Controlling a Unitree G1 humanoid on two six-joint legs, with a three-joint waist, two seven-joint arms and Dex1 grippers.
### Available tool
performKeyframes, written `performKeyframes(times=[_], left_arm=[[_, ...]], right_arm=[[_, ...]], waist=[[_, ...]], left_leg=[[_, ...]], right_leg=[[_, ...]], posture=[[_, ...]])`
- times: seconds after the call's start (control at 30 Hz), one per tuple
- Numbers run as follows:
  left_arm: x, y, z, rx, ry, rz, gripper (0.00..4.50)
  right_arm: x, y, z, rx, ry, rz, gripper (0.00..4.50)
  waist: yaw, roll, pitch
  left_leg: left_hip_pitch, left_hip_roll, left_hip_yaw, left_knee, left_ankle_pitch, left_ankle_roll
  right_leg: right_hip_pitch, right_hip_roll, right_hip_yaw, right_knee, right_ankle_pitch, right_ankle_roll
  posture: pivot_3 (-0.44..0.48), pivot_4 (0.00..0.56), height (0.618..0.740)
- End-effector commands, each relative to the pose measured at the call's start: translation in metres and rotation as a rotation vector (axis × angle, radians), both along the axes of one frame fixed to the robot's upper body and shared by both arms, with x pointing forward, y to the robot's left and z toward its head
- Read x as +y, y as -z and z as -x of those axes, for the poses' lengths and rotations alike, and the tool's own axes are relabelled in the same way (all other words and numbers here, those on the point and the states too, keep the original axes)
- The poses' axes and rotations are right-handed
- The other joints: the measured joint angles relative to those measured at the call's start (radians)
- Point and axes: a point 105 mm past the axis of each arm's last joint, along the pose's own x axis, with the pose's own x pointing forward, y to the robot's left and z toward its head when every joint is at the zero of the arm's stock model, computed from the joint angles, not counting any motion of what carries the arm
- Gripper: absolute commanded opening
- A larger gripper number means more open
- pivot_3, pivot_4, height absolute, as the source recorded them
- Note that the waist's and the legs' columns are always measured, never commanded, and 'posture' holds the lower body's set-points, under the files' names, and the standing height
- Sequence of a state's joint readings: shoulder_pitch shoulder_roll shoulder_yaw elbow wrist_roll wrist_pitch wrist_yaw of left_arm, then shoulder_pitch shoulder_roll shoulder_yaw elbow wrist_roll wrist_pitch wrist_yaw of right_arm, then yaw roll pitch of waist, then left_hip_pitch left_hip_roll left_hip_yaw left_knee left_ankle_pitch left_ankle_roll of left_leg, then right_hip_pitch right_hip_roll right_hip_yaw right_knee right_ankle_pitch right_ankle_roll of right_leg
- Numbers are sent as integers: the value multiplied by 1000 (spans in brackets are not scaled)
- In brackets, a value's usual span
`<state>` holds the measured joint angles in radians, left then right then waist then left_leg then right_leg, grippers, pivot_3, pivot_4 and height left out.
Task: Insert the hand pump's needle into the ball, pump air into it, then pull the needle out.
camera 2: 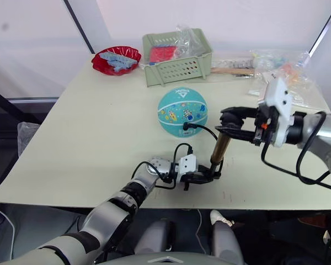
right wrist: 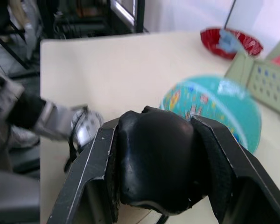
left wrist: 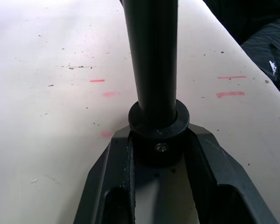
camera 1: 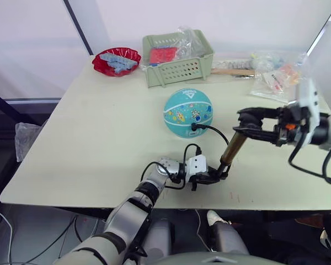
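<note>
Brass-gold metal hand pump (camera 1: 233, 147), smooth printed teal ball (camera 1: 188, 112), matt beige table (camera 1: 99, 143), perforated plastic basket (camera 1: 177, 67)

open table (camera 1: 99, 143) left of ball (camera 1: 187, 112), basket (camera 1: 177, 58) behind

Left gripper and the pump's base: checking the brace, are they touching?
Touching. The left wrist view shows the left gripper clamping the hand pump base.

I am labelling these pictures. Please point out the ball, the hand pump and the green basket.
ball (camera 1: 187, 112), left eye view, on its printed front.
hand pump (camera 1: 233, 146), left eye view, on its brass cylinder.
green basket (camera 1: 179, 69), left eye view, on its front wall.
</note>
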<state>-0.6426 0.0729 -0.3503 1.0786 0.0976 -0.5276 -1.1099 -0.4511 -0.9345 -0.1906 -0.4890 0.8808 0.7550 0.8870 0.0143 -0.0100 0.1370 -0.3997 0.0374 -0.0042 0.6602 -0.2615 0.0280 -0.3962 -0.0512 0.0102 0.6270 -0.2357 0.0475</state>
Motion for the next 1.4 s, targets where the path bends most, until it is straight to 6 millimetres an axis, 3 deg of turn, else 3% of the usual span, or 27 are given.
performKeyframes(times=[0.03,0.13,0.23,0.43,0.6,0.8,1.1,1.27,1.4], left_arm=[[24,43,20,136,-22,-151,1031],[24,42,20,136,-21,-149,1031],[24,42,20,136,-22,-149,1031],[23,43,21,136,-21,-146,1031],[22,42,20,134,-22,-144,1031],[23,43,21,136,-22,-144,1031],[23,43,21,136,-25,-143,1031],[23,43,21,137,-24,-144,1031],[24,43,20,138,-26,-145,1031]], right_arm=[[-6,-49,12,-137,-11,-60,1940],[-6,-63,17,-145,-24,-78,1940],[-6,-64,18,-142,-20,-68,1940],[-9,-12,13,-43,13,79,1940],[-6,21,6,-8,35,62,1940],[-2,77,5,47,54,116,1940],[1,119,-2,55,99,117,1940],[1,126,0,74,88,126,1940],[-5,84,-7,0,92,69,1940]], waist=[[0,0,0],[0,0,1],[0,1,1],[0,0,0],[-2,-3,-2],[-2,-7,-8],[-2,-11,-14],[-1,-11,-14],[-1,-11,-13]], left_leg=[[0,0,0,0,0,0],[0,0,0,0,0,0],[0,1,0,0,0,0],[0,0,0,0,0,0],[2,0,1,0,0,0],[2,0,0,0,0,0],[3,0,0,0,0,0],[3,0,1,0,0,0],[3,0,1,0,0,0]], right_leg=[[0,0,0,0,0,0],[0,-1,0,0,0,0],[0,-1,0,0,0,0],[0,-2,-1,0,0,0],[1,0,0,0,0,1],[1,1,0,0,0,1],[2,1,0,0,0,1],[2,1,0,0,0,0],[2,1,0,0,0,0]], posture=[[0,150,736],[0,150,736],[0,150,736],[0,150,736],[0,150,736],[0,150,736],[0,150,736],[0,150,736],[0,150,736]])
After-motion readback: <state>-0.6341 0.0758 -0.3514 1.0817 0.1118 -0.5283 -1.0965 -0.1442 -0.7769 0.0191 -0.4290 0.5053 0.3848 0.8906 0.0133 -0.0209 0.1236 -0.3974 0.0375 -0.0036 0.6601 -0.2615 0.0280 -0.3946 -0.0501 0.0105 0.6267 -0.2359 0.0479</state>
